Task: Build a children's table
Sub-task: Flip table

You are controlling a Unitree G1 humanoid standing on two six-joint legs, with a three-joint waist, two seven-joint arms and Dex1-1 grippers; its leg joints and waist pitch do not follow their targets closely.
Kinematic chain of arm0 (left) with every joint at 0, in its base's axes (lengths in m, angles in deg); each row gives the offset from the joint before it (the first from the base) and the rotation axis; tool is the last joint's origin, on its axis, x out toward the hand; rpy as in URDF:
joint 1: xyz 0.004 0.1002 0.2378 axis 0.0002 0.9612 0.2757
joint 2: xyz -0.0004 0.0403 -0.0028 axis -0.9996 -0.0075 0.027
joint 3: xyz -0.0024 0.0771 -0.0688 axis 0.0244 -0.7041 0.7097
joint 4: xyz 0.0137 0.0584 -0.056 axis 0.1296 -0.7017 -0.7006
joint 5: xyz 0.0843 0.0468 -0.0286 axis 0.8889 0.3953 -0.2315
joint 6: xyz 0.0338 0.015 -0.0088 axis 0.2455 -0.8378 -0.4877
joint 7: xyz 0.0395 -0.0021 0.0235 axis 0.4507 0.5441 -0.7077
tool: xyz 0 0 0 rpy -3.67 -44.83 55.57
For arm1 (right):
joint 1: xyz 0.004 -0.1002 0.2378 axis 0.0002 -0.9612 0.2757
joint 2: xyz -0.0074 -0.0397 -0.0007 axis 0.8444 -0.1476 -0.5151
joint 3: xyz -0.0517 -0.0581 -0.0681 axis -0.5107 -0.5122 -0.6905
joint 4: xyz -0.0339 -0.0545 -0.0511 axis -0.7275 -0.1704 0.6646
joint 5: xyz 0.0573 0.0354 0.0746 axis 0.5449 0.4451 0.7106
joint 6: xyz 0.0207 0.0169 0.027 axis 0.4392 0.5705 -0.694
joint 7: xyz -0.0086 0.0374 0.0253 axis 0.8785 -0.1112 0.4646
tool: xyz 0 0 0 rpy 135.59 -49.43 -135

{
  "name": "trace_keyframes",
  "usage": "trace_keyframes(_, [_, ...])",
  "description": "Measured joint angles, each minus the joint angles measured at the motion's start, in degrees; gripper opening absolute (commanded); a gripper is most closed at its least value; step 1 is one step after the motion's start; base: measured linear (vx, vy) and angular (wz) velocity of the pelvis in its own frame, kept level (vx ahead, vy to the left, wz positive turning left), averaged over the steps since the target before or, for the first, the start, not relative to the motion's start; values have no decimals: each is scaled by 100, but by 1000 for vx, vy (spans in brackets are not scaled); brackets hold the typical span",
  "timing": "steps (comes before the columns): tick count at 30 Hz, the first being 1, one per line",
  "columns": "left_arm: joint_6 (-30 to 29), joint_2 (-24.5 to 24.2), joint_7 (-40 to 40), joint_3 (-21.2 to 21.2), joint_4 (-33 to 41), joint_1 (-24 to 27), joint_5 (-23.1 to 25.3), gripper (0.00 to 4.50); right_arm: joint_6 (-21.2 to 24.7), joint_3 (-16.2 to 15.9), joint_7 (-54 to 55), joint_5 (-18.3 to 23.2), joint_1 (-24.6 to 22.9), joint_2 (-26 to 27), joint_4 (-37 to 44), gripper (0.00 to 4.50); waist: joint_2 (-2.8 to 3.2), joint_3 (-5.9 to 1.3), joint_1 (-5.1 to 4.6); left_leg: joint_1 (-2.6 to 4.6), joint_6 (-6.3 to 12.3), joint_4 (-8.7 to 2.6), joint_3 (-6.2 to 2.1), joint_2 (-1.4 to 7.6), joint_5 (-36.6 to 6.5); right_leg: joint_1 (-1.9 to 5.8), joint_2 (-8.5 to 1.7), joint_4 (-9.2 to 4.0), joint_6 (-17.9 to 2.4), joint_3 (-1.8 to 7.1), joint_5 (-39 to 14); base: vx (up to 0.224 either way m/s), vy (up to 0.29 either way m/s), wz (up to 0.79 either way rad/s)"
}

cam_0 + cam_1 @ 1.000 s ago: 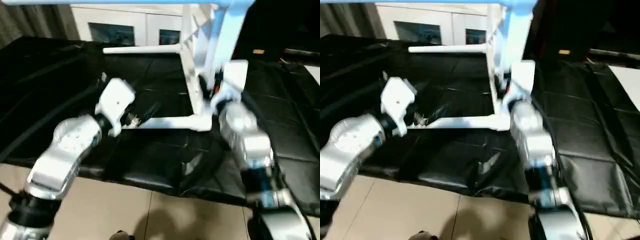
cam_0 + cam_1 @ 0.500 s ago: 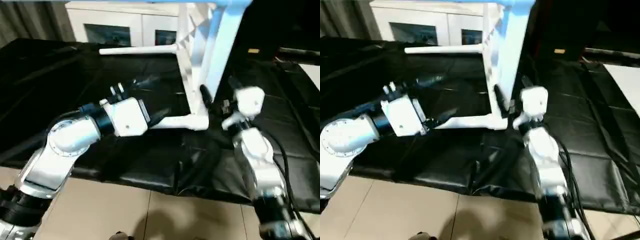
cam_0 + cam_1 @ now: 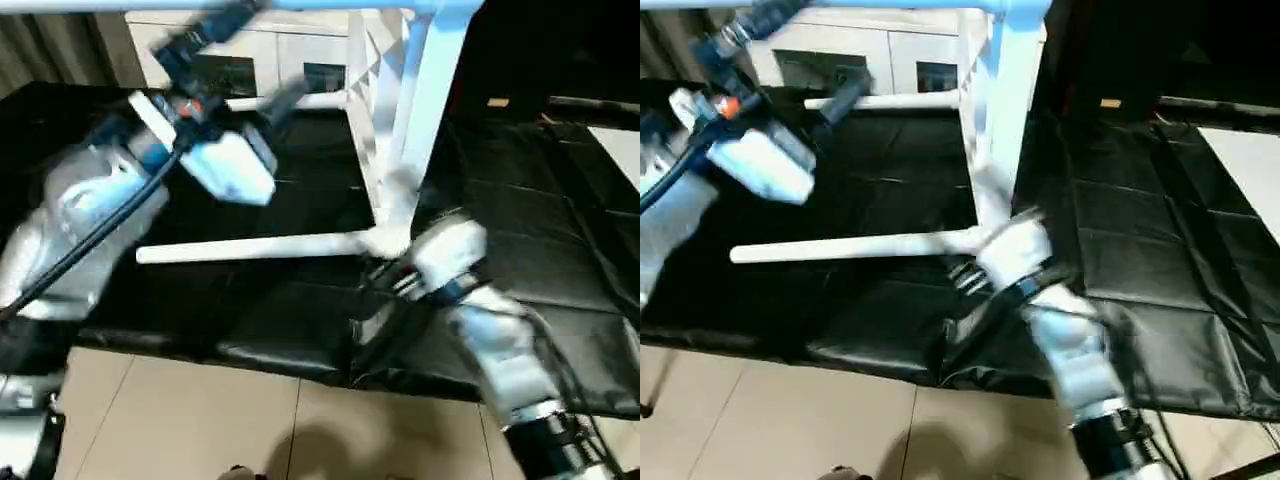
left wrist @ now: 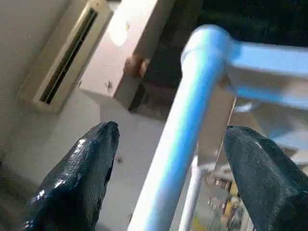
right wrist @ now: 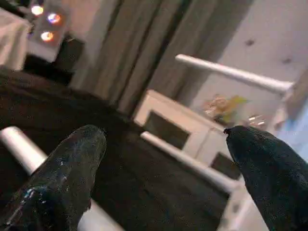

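The children's table lies on its side on black cloth, its white top standing on edge. A near leg and a far leg point left along the cloth. My left gripper is raised at the upper left and stands open. An upper leg runs between its fingers with a gap on each side. My right gripper is low by the base of the near leg and open, with nothing between its fingers. Its white wrist sits just right of that leg's base.
A white cabinet with glass fronts stands behind the black-covered surface. Beige floor tiles lie below its front edge. Black cables run along my left forearm.
My left arm has swung up from the near leg to the upper leg. My right arm has moved from beside the tabletop to the near leg's base, its fingers spreading.
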Motion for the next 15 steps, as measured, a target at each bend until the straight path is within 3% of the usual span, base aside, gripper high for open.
trace_keyframes(7, [-46,-279,-285,6,-1077,-668,682,388,22,-252,-77,-206,16,172,-15,447,2,1,11,-4,0,0,-2,-1,0,-2,1,-4,-1,2,0,0,0,0])
trace_keyframes(15, [-184,-369,-555,-77,-1935,-1111,1090,388,203,-275,-255,5,125,324,215,447,7,4,31,-7,0,0,-3,0,0,-4,1,-5,-1,0,0,0,0,0])
